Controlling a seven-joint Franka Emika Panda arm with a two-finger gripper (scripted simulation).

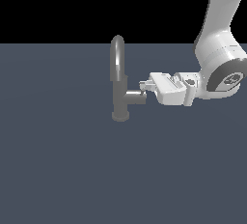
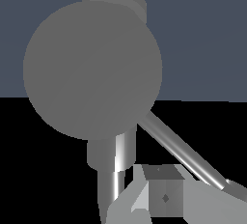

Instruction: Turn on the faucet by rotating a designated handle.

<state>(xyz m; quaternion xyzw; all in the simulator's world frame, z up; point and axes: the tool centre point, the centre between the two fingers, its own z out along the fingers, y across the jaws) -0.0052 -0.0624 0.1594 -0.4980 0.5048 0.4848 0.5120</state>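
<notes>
The dark blue-grey table (image 1: 62,170) is seen filling the lower part of the exterior view. The white arm (image 1: 219,49) is brought down from the upper corner at the exterior view's right, its wrist laid level. The faucet (image 1: 119,80) is stood upright near the middle of the table (its arched spout rising above the body). The handle (image 1: 134,97) is seen projecting sideways from the body toward the exterior view's right. The tool (image 1: 144,86) is held at the handle's end; whether it is clenched cannot be told.
</notes>
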